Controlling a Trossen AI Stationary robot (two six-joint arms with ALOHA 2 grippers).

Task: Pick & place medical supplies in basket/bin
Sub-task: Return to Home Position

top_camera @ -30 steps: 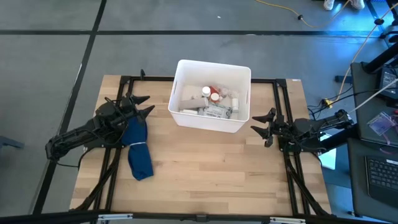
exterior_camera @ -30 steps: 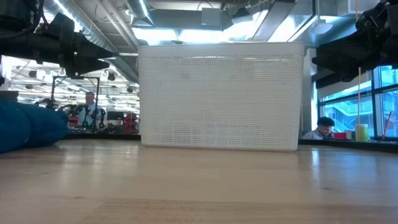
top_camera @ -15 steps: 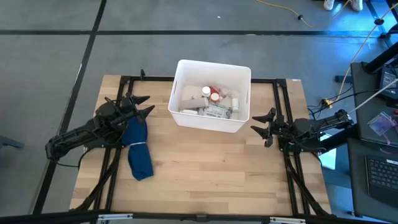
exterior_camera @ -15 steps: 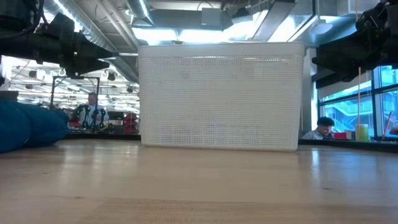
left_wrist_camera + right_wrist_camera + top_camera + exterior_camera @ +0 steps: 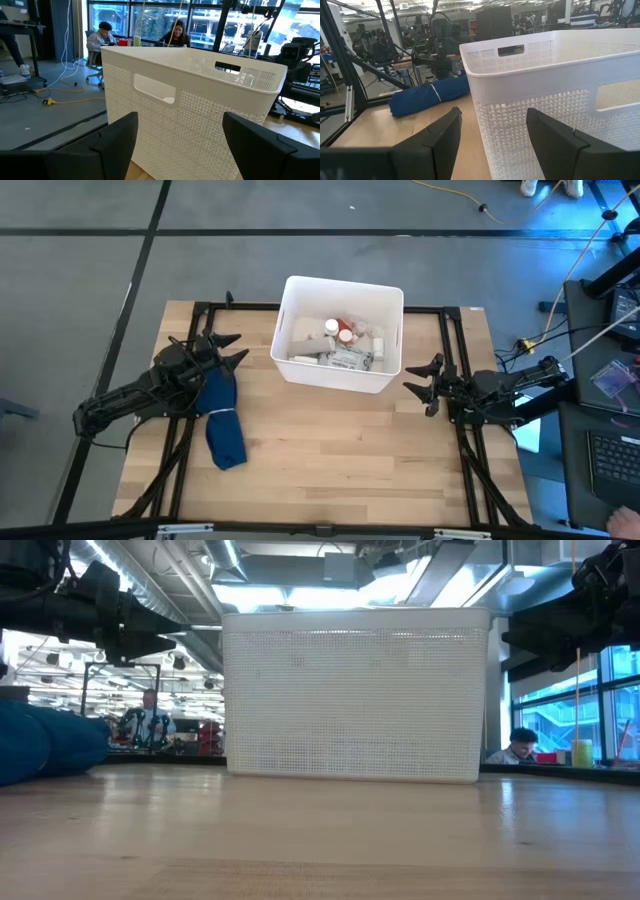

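The white rectangular tub [image 5: 339,333] stands at the table's far middle. Inside it lie the medical supplies [image 5: 340,345]: white bottles, a red-orange bottle and flat packs. In the low view the tub [image 5: 355,695] hides them. My left gripper [image 5: 228,348] hovers open by the tub's left side, above the blue cloth [image 5: 222,418]. Its wrist view faces the tub wall with the handle slot [image 5: 154,90]. My right gripper [image 5: 424,384] hangs open near the tub's right near corner. Its wrist view shows the tub [image 5: 560,90] close ahead.
A long dark blue rolled cloth [image 5: 427,94] lies on the table's left part, under my left arm. Black frame rails [image 5: 452,340] run along the table's sides. The wooden top [image 5: 330,460] is bare near the front edge. People sit in the room beyond.
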